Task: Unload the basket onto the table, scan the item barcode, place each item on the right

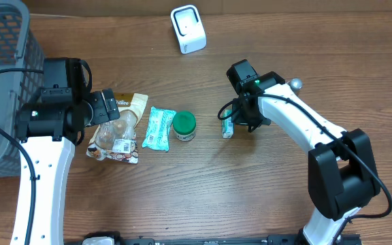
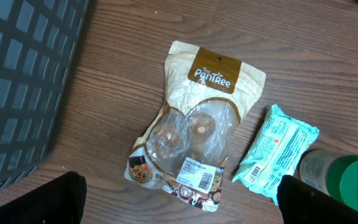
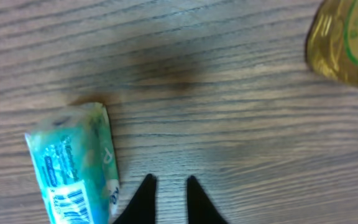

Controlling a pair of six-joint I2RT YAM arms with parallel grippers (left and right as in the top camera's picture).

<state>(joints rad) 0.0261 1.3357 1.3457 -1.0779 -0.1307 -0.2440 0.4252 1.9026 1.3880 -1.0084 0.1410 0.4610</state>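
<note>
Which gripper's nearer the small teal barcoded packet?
Right. The right gripper is shut just beside the small teal packet; the left gripper hangs open over the tan snack pouch, farther off.

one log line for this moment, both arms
left gripper: open, above snack pouch | right gripper: shut, empty, beside small teal packet | packet: on table, not held, barcode showing

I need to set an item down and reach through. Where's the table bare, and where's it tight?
Bare: the wood between the white scanner and the item row, and the wide strip in front of that row. Crowded: the row itself, with the snack pouch, large teal packet and green-lidded jar close together, and the small teal packet beside the right gripper.
</note>
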